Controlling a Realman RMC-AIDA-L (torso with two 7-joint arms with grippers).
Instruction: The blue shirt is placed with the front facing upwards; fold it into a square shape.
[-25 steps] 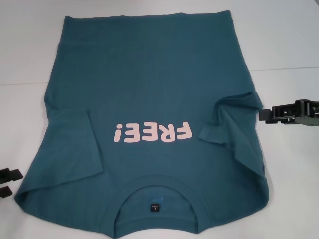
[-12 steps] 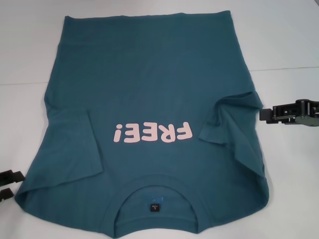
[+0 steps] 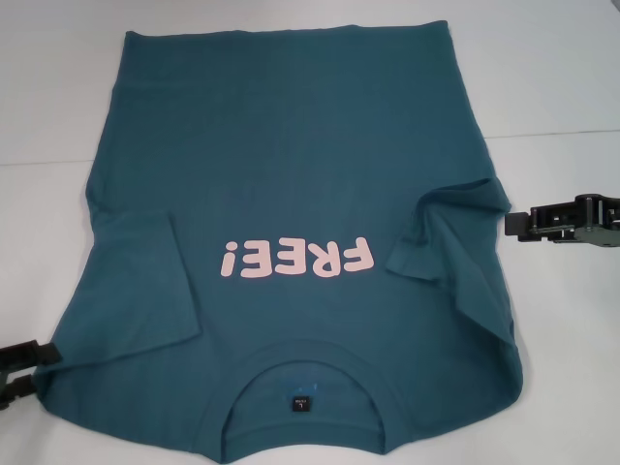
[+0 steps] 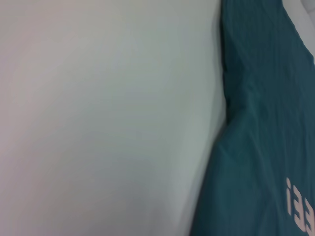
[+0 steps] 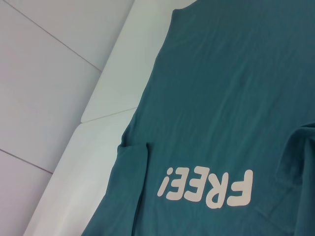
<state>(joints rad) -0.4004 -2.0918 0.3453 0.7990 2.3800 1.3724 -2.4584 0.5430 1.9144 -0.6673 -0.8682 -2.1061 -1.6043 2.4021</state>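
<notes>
Item: the blue shirt (image 3: 291, 174), lying flat and front up on the white table (image 3: 562, 77), both sleeves folded inward, collar nearest us. Our left claw (image 3: 19, 373) sits at the shirt's shoulder edge, fingers parted, touching the cloth. Our right claw (image 3: 513, 224) hovers beside the folded sleeve; its opening we cannot tell.

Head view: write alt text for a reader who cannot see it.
A blue shirt lies front-up on a white table, both sleeves folded inward, collar nearest the camera. The left gripper reaches its near left corner, fingers open; the right gripper sits beside its right edge.
</notes>
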